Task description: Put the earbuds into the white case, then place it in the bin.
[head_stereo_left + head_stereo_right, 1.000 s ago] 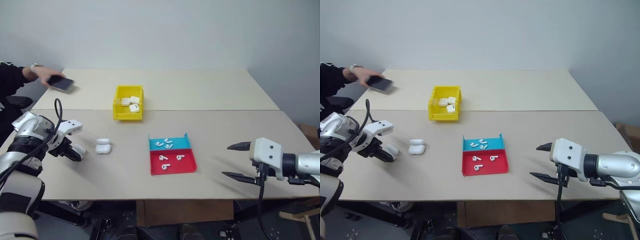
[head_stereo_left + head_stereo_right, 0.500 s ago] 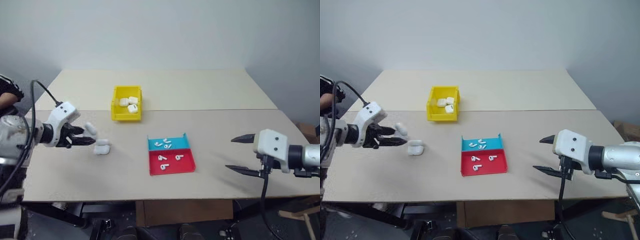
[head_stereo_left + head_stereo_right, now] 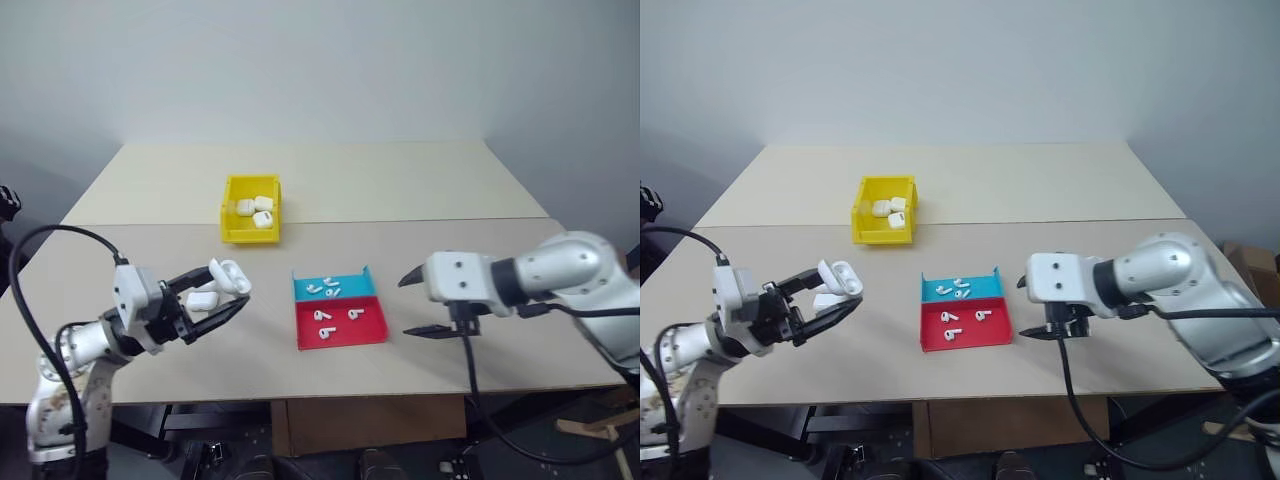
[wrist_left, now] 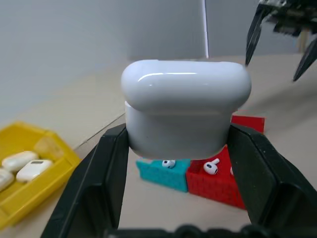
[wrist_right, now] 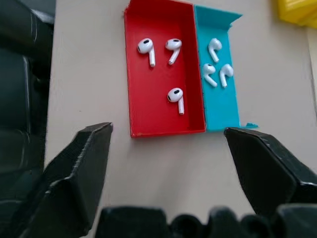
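The left claw (image 3: 222,296) is clamped on a white case (image 3: 231,277), lid wide open, held above the surface (image 3: 420,250), probably so the earbuds can be dropped in. A second case (image 3: 203,300) lies below it. The right claw (image 3: 412,303), fingers apart, hangs beside the tray (image 3: 372,333), aimed at the earbuds (image 5: 173,49). The bin (image 3: 229,215) sits behind, already holding cases.

Two beige tables (image 3: 400,180) against plain grey wall (image 3: 320,60)
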